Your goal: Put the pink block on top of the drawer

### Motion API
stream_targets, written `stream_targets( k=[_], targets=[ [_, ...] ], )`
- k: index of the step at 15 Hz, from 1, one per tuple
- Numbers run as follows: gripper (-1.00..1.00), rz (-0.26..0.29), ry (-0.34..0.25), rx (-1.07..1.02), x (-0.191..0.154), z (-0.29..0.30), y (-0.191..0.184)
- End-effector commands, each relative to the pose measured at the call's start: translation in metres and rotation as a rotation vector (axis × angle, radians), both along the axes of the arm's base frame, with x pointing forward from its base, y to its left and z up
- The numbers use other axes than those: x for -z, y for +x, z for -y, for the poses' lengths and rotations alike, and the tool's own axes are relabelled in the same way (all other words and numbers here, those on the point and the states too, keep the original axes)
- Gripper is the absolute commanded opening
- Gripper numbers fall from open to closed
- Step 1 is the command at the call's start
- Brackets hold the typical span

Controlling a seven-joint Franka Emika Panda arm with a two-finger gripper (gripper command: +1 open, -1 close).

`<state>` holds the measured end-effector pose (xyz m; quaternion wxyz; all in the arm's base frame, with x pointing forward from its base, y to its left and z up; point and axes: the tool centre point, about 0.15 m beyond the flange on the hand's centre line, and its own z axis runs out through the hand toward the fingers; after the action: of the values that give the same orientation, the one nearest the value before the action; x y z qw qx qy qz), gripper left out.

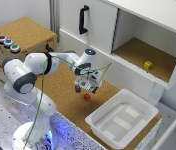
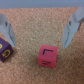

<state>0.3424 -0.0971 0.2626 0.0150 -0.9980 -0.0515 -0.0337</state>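
Note:
The pink block is a tiny reddish-pink cube lying on the cork surface, just below my gripper. My gripper hovers above it, open, with its two fingers spread wide and nothing between them. In the wrist view the block sits slightly off the midline between the fingers. The drawer, a light-wood box with a cork top and three coloured buttons, stands at the exterior view's left, behind the arm.
A dark purplish cube lies close beside the pink block. A white plastic tub sits at the exterior view's right. A white cabinet with a black handle stands behind, and a yellow-green cube rests in its open shelf.

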Motion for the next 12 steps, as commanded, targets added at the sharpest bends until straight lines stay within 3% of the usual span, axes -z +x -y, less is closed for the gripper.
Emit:
stream_targets(
  k=[1, 7, 12],
  targets=[
    [1.0, 0.106, -0.096, 0.071, 0.018, 0.017, -0.006],
    [1.0, 0.094, -0.083, 0.061, 0.043, 0.007, 0.005],
    [1.0, 0.101, -0.135, 0.082, 0.048, 0.008, 0.014]
  ],
)
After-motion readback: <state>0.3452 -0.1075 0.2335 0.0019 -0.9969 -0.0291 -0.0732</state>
